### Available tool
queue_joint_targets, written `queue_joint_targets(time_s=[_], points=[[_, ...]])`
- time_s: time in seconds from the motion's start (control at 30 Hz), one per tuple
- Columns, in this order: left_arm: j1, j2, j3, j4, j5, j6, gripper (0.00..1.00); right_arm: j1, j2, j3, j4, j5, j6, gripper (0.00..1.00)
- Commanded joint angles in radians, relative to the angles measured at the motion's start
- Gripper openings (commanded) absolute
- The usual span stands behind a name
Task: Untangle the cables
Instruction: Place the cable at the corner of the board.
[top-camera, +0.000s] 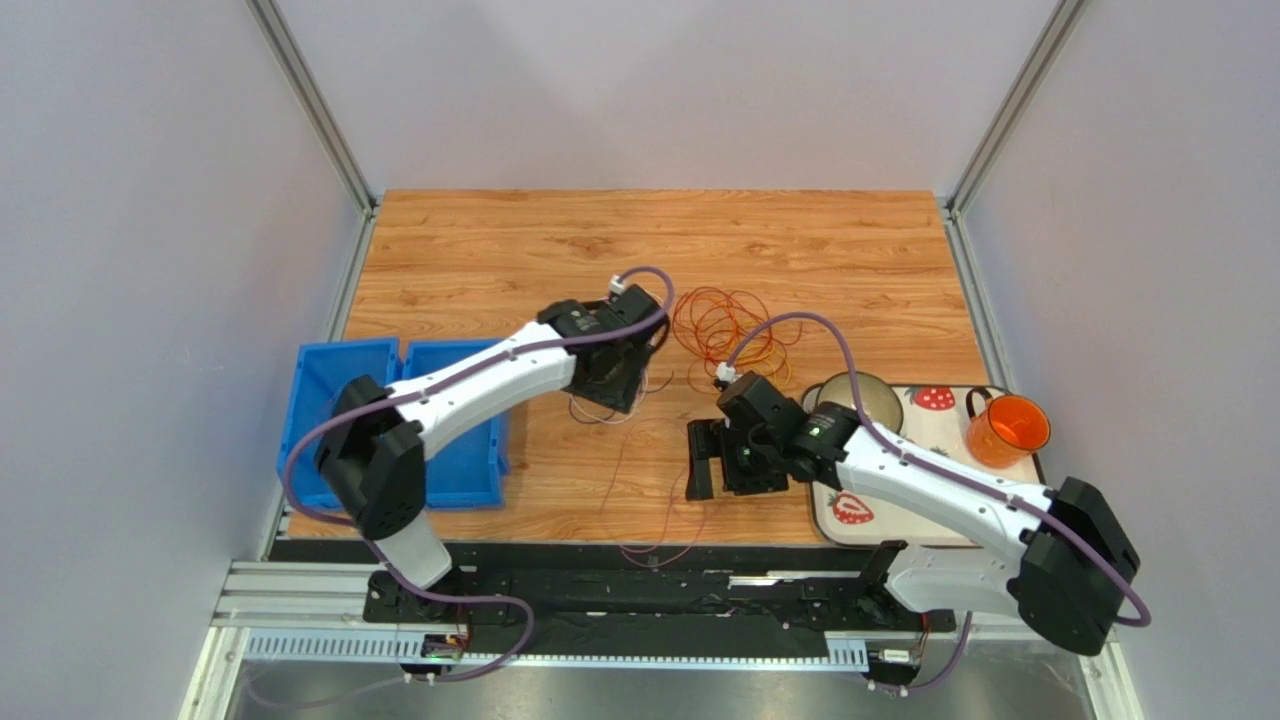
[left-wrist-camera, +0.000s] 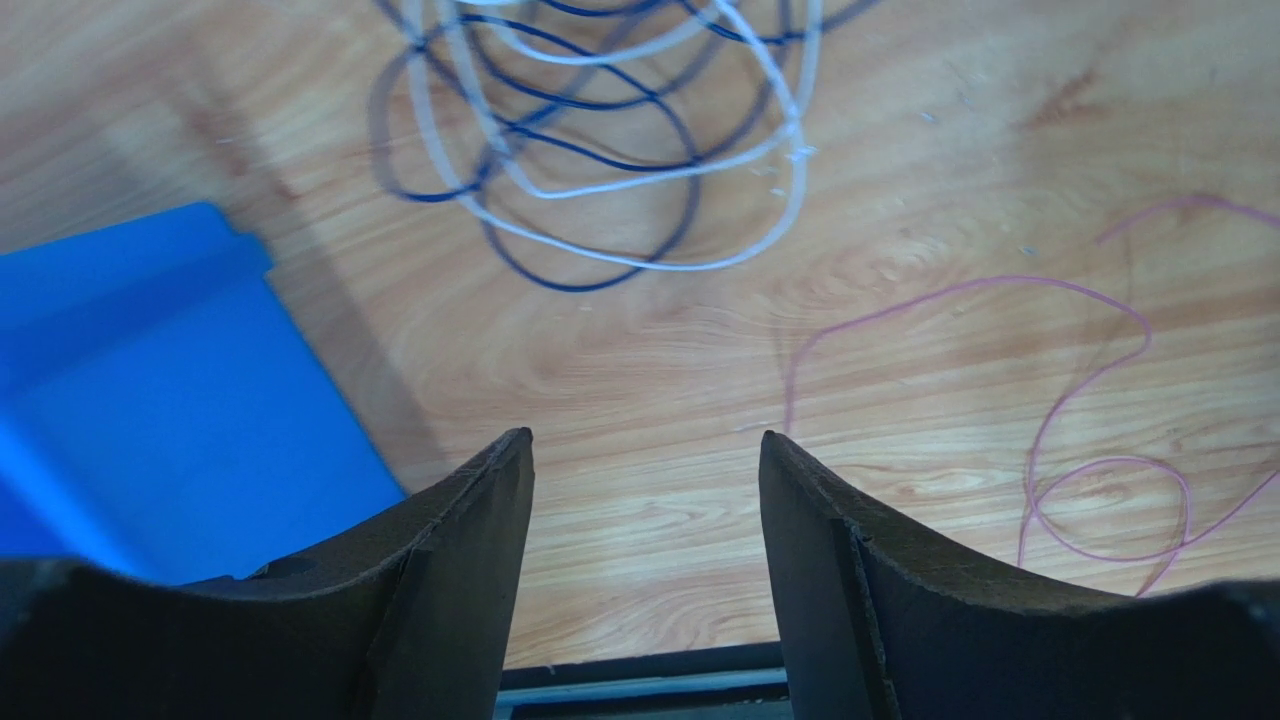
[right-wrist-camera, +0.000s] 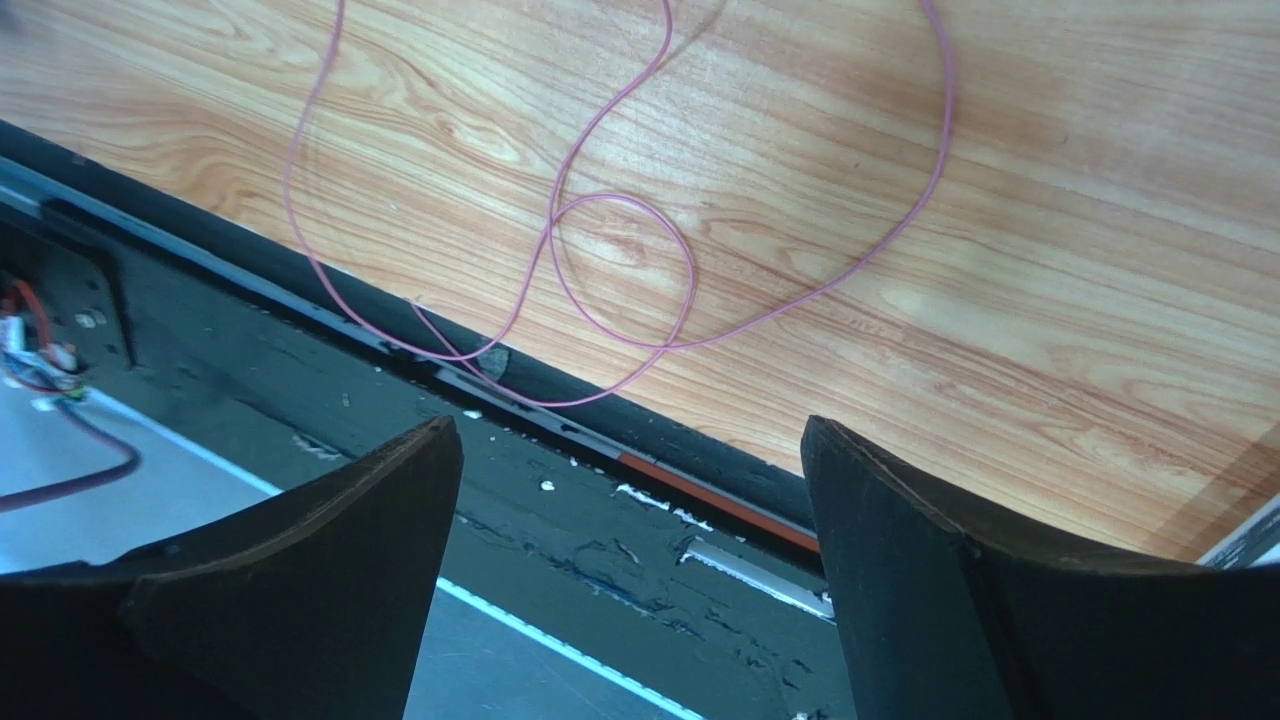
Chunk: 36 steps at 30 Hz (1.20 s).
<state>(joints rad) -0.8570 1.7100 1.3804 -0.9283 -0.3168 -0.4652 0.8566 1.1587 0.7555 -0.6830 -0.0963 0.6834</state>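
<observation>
Orange cup (top-camera: 1008, 431) on tray (top-camera: 944, 438); cables (top-camera: 721, 323) on table (top-camera: 496, 248)

Text: nothing legible is showing in any of the three views.
Labels, brands, numbers: none is showing readably on the bench (top-camera: 496, 255) or the blue bins (top-camera: 323, 435).
</observation>
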Motion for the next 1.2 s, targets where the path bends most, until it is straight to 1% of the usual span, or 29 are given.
queue_joint_targets(time_s=[0.0,0.1,0.17,0.37,0.5,0.57,0.6,0.7,0.8,0.87,1.03,1.17], points=[[0.079,-0.180,-0.035,-0.003,0.016,0.022,0.66,0.064,0.070,0.068,0.043,0.072,-0.036,0.88],[0.124,-0.268,-0.072,-0.003,0.036,0.023,0.66,0.110,0.126,0.106,0.039,0.096,-0.080,0.87],[0.141,-0.308,-0.093,-0.007,0.045,0.026,0.66,0.136,0.156,0.137,0.030,0.158,-0.110,0.87],[0.173,-0.441,-0.126,-0.038,0.038,0.025,0.66,0.170,0.281,0.177,0.028,0.248,-0.133,0.88],[0.182,-0.523,-0.133,-0.056,0.025,0.022,0.66,0.174,0.360,0.206,0.062,0.273,-0.067,0.87],[0.187,-0.546,-0.138,-0.067,0.021,0.028,0.66,0.183,0.409,0.228,0.065,0.276,-0.044,0.84],[0.188,-0.567,-0.141,-0.070,0.019,0.031,0.66,0.190,0.426,0.238,0.059,0.279,-0.032,0.84],[0.190,-0.601,-0.153,-0.081,0.010,0.036,0.66,0.213,0.466,0.284,0.045,0.285,0.025,0.79],[0.193,-0.631,-0.173,-0.081,0.013,0.042,0.66,0.252,0.495,0.332,0.016,0.315,0.074,0.77],[0.191,-0.645,-0.184,-0.081,0.013,0.043,0.66,0.278,0.518,0.370,-0.010,0.332,0.122,0.73],[0.194,-0.701,-0.207,-0.081,0.015,0.053,0.66,0.305,0.581,0.378,-0.049,0.336,0.231,0.66],[0.194,-0.751,-0.245,-0.069,0.025,0.059,0.66,0.312,0.585,0.351,-0.044,0.359,0.303,0.63]])
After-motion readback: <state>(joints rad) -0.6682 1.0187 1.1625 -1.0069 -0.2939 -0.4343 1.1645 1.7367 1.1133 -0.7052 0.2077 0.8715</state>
